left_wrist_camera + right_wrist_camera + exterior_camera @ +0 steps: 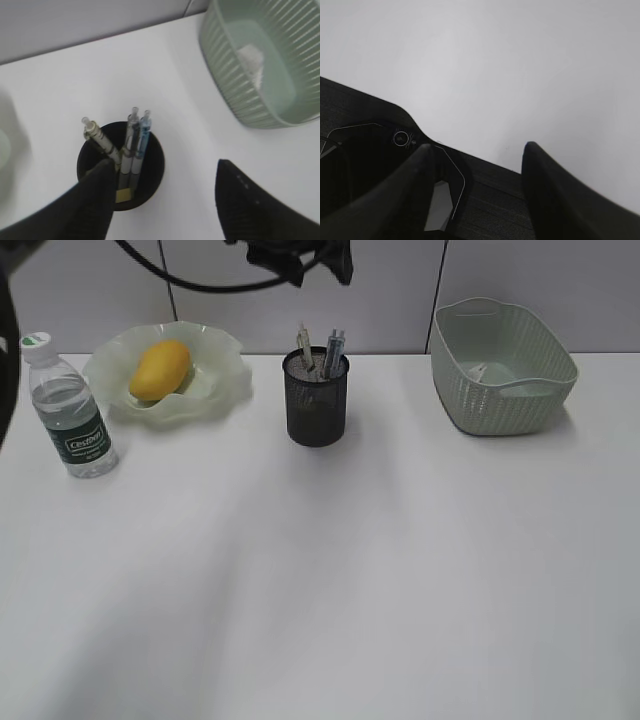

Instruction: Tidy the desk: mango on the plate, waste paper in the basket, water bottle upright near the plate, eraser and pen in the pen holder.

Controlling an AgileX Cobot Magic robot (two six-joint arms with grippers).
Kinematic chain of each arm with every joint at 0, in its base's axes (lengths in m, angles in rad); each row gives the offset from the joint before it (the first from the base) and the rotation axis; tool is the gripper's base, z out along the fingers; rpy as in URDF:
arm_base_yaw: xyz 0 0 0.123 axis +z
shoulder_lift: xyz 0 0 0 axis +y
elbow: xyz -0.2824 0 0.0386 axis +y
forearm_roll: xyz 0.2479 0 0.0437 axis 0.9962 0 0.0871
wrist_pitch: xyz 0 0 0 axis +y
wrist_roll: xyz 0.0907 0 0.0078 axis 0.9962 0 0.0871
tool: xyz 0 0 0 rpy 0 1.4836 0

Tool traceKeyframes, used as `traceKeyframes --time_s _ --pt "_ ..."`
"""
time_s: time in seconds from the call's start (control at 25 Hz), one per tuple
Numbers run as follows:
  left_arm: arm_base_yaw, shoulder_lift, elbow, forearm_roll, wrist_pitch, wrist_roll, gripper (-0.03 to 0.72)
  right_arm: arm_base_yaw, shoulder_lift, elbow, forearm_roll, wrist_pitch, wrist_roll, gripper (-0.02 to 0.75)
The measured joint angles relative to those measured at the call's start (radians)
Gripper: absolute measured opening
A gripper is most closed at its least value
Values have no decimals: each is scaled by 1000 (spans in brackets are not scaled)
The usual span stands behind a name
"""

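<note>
white desk (330, 590), "cestbon"-labelled water bottle (70, 410)

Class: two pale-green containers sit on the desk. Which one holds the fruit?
The shallow wavy-rimmed plate on the left holds the mango; the deep woven basket holds only crumpled paper.

Exterior slanted down, left wrist above pen holder (120, 167), right wrist unclear

Office/lab setup, white desk (330, 590), grey panel wall (540, 280)
</note>
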Motion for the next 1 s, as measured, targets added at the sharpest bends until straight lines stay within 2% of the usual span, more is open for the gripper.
traceKeyframes --time_s 0.32,0.44,0.68,1.0 --pt "-36 -145 5 -41 -1 8 477 0 0 0 0 0 0 447" --pt "-65 -208 69 -28 -2 21 477 0 0 0 0 0 0 447" --pt "-115 -385 362 60 -1 27 477 0 0 0 0 0 0 447" --pt "-121 -693 793 156 -2 30 477 0 0 0 0 0 0 447"
